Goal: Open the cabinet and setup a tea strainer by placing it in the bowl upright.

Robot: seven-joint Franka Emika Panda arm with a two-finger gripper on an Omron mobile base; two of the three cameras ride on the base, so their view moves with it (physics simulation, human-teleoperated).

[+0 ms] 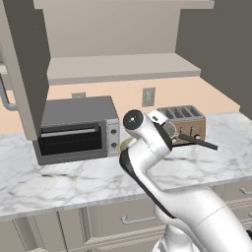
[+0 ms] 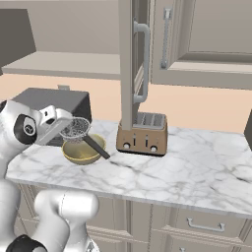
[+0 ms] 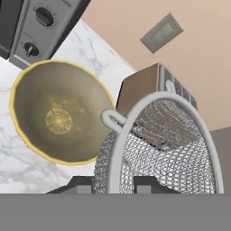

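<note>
My gripper (image 2: pixel 65 129) is shut on the rim of the tea strainer (image 2: pixel 75 129), a grey mesh cup whose thin dark handle points right and down. The strainer hangs tilted just above the yellowish-olive bowl (image 2: pixel 83 151) on the marble counter. In the hand view the strainer (image 3: pixel 163 149) is close in front of the gripper (image 3: pixel 115 186), and the bowl (image 3: pixel 58 113) lies below and to its left, with nothing in it. The cabinet (image 1: pixel 118 66) stands open, its left door (image 1: pixel 24 64) swung out and its pale shelf bare. The right door (image 2: pixel 129 64) is seen edge-on.
A brown slotted toaster (image 2: pixel 142 134) stands right of the bowl. A grey toaster oven (image 1: pixel 76 129) sits to the bowl's left under the open door. There is a wall outlet (image 1: pixel 148 96) behind. Drawer fronts (image 2: pixel 204 225) run below the counter.
</note>
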